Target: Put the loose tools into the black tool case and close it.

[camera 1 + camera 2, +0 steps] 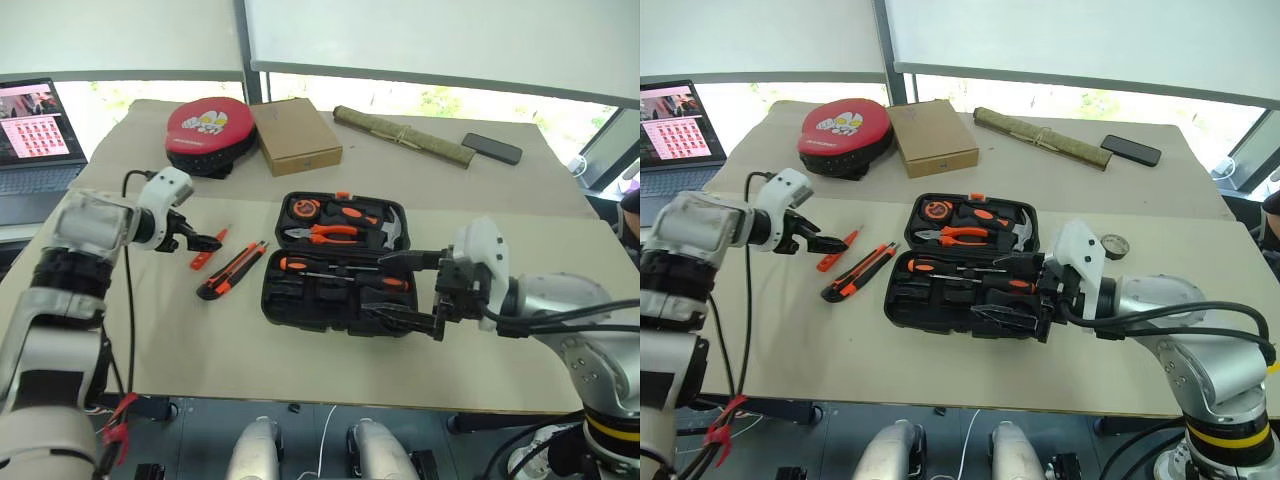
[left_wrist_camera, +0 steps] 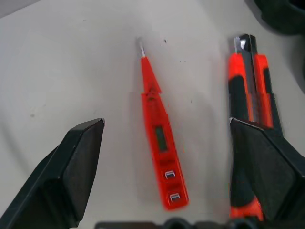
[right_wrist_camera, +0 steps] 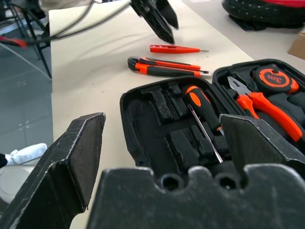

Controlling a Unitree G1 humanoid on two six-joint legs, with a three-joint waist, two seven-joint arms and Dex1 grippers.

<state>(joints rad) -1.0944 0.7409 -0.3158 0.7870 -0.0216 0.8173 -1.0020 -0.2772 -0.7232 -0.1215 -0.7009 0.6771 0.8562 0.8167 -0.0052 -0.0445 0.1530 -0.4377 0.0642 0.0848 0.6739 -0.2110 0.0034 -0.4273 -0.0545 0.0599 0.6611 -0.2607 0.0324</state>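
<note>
Left gripper [image 1: 213, 241]: we find its two black fingers spread wide and empty, poised just above the slim orange tester pen [image 2: 158, 131], which lies flat on the beige table [image 1: 180, 340] between them. Just beside the pen lies the orange-and-black utility knife [image 1: 232, 271], also flat on the table; in the left wrist view one finger overlaps its handle, though we cannot tell whether they touch.

Right gripper [image 1: 400, 288]: we record its fingers fully apart and holding nothing, at the near right edge of the black plastic hinged tool case [image 1: 290, 300].

The case lies open at the table's centre. We count two orange-and-black-handled screwdrivers [image 1: 340, 270] seated in its near half. Its far half holds orange-handled pliers [image 1: 325, 233], a steel-headed hammer [image 1: 392, 232] and an orange-and-black tape measure [image 1: 303, 209].

Farther back we list a red-topped round black pad [image 1: 208, 133] and, touching it, a brown cardboard box [image 1: 296, 135].
</note>
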